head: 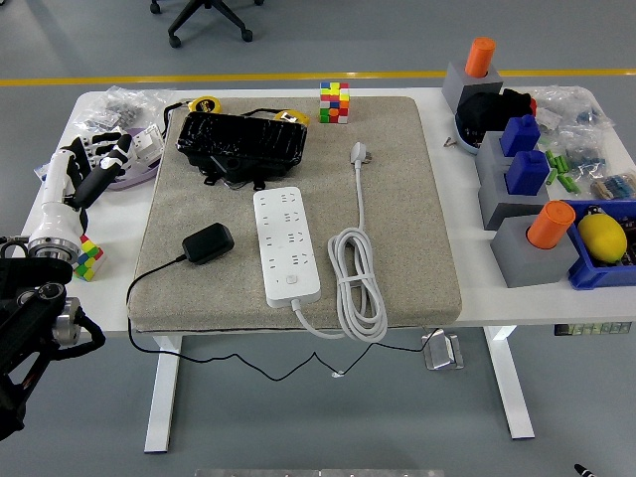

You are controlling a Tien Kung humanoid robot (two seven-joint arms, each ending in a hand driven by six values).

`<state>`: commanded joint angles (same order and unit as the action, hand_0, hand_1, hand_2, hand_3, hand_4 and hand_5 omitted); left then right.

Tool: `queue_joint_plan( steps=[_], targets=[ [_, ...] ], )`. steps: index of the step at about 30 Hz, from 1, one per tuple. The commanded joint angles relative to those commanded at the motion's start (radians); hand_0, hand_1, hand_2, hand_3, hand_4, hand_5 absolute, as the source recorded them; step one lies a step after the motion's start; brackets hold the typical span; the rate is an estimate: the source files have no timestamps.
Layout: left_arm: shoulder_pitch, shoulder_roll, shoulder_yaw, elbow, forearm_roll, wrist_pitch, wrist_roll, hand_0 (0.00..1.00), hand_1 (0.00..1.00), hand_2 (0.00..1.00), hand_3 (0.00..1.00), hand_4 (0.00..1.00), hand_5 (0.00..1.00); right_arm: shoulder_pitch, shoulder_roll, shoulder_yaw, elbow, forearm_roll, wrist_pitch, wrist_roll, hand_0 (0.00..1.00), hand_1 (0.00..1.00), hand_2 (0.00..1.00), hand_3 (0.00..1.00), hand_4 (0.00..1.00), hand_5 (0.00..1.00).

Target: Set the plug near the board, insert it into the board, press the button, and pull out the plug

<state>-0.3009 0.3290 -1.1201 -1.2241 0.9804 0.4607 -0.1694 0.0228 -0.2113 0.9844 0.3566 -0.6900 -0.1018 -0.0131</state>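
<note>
Beige mat: black plug near left edge, beside board.

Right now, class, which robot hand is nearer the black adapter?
Left. The left hand hovers beyond the mat's left edge, up-left of the adapter. The right hand is out of view.

A mat is covering the middle of the table. The power strip is lying at the mat's centre, the adapter plug sitting just to its left, the coiled cord just to its right. Behind the strip a wrapped bundle is resting, with a cube at the mat's far edge. Blocks are standing along the table's right side.
</note>
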Motion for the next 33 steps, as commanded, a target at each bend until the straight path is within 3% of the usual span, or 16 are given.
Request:
queue_joint_plan(
  steps=[33],
  targets=[
    [0.001,0.005,0.01,-0.007,0.003,-0.002,0.006,0.492,0.582,0.614,0.613,0.817,0.521,-0.006,-0.008,-0.018,0.003,0.005,0.003,-0.005,0.602,0.648,0.67,0.56,0.945,0.509]
  ],
)
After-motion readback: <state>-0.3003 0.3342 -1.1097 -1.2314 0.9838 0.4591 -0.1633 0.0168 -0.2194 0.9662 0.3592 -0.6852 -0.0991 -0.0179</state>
